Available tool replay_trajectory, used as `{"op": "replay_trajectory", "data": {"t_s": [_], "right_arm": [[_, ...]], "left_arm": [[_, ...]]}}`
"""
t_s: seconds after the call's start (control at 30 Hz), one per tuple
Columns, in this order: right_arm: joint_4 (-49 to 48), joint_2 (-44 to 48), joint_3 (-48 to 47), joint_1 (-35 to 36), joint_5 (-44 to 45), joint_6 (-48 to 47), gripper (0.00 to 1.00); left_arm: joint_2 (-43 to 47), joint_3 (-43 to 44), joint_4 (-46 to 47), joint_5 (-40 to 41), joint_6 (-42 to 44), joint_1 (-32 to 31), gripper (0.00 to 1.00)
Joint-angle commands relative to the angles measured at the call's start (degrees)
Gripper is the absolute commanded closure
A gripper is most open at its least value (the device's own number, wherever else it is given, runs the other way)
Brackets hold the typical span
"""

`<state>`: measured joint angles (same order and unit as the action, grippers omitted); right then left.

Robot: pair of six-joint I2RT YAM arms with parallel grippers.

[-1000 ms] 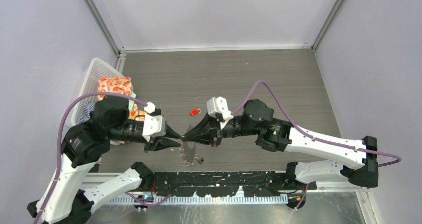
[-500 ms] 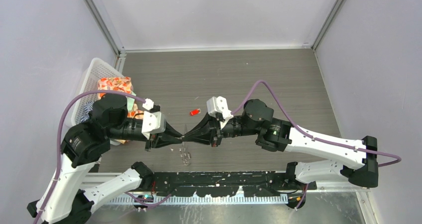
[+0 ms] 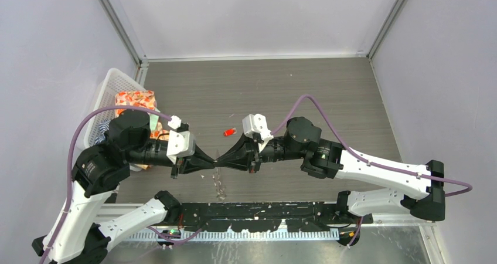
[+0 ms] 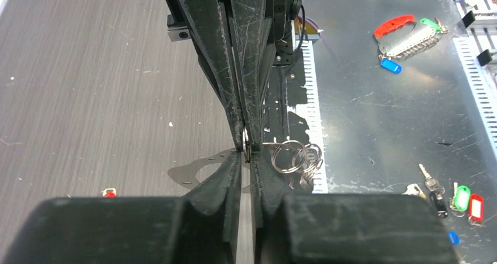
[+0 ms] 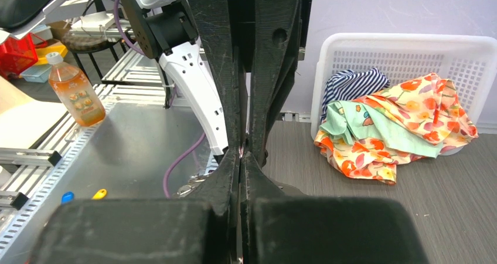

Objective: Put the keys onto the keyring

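A white lattice basket [image 5: 381, 56] stands at the upper right of the right wrist view, against the pale wall. In it we see three crumpled cloths: a dark-and-white striped cloth [image 5: 351, 85] at the back left, a mint-green cloth [image 5: 366, 123] in the middle, and an orange floral cloth [image 5: 431, 108] that spills over the near rim onto the grey table [image 3: 328, 100]. At the upper left of the same view a capped bottle [image 5: 73, 91] stands upright, holding amber liquid. In the top view the red key [image 3: 229, 132] lies flat on the table just above and right of the meeting fingertips, apart from both. Its long axis runs nearly left to right and rises slightly to the right, with the red head at the left end and a paler tip toward the upper right. The two arms meet tip to tip at the centre of that view. The right gripper [image 5: 241, 161] has its jaws pressed together on the thin wire of the keyring [image 4: 296, 157], which hangs clear of the table. Its silver loops bunch just right of the fingertips in the left wrist view, and from above it appears edge-on, as a thin streak running down the frame. The left gripper [image 4: 247, 161] shows a narrow slit between its fingers, which flank the same wire; we cannot tell whether they press it.
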<state>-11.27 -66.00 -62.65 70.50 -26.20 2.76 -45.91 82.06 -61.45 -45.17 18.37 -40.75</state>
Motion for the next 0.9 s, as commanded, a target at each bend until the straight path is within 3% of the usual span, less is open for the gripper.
{"op": "replay_trajectory", "data": {"t_s": [0.0,0.1,0.27,0.3,0.37,0.5,0.63,0.87], "right_arm": [[-2.88,0.43,-1.87,-0.02,0.5,0.22,0.99],[-2.86,0.28,-1.94,0.01,0.61,0.22,0.99],[-2.46,-0.09,-2.37,0.18,0.78,0.42,0.99],[-2.37,-0.02,-2.38,0.23,1.04,0.65,0.96],[-1.92,0.53,-2.39,0.19,1.82,0.72,0.82],[-0.02,2.96,-2.08,0.17,4.5,-0.6,0.67],[4.12,5.35,-2.44,0.23,7.26,-2.41,0.55],[10.34,10.0,-3.0,0.23,13.81,-6.91,0.45]], "left_arm": [[-0.41,0.3,1.86,-0.76,-0.02,0.06,0.92],[-0.28,-0.37,2.7,-0.51,-1.06,0.05,0.99],[-0.07,-1.51,4.92,0.65,-4.57,0.06,0.99],[0.02,-1.73,5.31,1.03,-5.43,0.06,0.99],[0.11,-2.07,5.4,1.35,-6.3,0.06,1.0],[0.36,-2.71,5.33,2.15,-6.42,0.06,0.99],[0.89,-2.48,5.11,3.75,-0.94,0.06,1.0],[3.79,-3.2,4.59,6.35,17.23,0.06,0.99]]}}
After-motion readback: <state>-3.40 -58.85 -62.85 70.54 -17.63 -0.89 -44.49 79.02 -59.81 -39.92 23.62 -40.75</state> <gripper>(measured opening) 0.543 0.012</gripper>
